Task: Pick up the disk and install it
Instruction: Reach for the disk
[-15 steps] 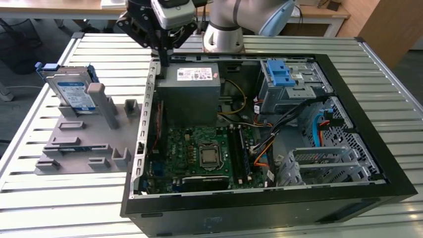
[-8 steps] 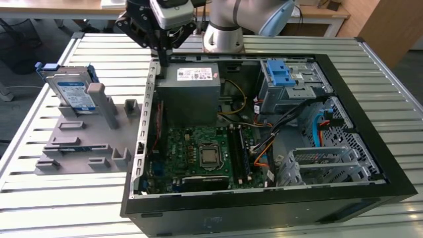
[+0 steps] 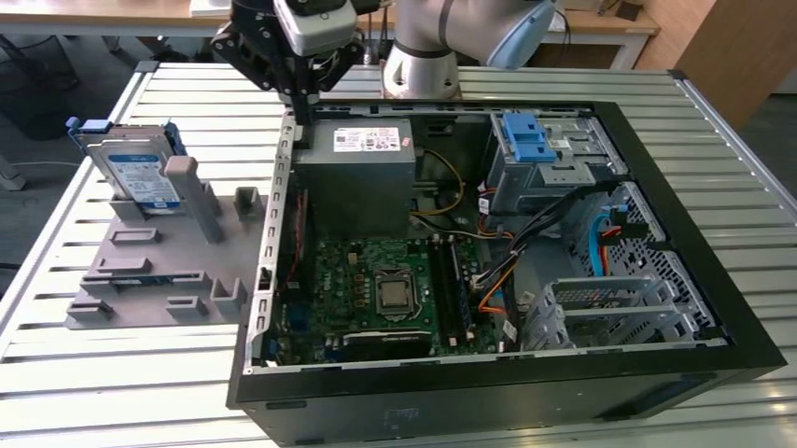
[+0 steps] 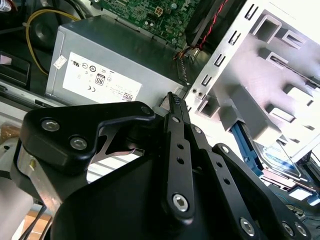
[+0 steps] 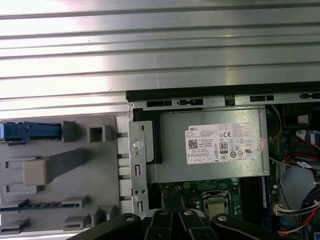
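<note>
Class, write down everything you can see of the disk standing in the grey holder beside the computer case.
The disk is a flat silver rectangle, metal-looking, with a blue-and-white label and blue plastic side rails. It stands on edge, nearly upright, in the grey holder on the exterior view's left of the open case. Only the holder touches it.

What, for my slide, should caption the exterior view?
End effector near the open case's corner; disk upright in grey holder beside it, not yet picked up.
</note>
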Robot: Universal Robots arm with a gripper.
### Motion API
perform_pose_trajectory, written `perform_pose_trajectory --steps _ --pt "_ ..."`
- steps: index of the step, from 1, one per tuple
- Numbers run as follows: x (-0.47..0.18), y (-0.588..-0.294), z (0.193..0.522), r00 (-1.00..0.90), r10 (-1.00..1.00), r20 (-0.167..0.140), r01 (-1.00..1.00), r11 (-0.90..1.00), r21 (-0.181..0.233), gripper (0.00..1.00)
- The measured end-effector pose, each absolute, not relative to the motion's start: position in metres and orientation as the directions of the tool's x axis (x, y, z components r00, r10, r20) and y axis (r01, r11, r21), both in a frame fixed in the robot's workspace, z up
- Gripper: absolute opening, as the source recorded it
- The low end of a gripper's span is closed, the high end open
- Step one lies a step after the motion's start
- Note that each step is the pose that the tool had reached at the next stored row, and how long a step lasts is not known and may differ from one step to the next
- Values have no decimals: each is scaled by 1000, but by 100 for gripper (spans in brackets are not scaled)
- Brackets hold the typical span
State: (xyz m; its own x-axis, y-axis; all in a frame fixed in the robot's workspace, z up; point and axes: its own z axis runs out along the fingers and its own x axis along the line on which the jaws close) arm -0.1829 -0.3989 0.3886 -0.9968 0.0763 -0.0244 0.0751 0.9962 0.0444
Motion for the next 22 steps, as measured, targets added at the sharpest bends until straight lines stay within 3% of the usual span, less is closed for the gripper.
perform_pose_trajectory --steps 22 --pt "-191 -399 388 -997 76 -24 75 996 44 11"
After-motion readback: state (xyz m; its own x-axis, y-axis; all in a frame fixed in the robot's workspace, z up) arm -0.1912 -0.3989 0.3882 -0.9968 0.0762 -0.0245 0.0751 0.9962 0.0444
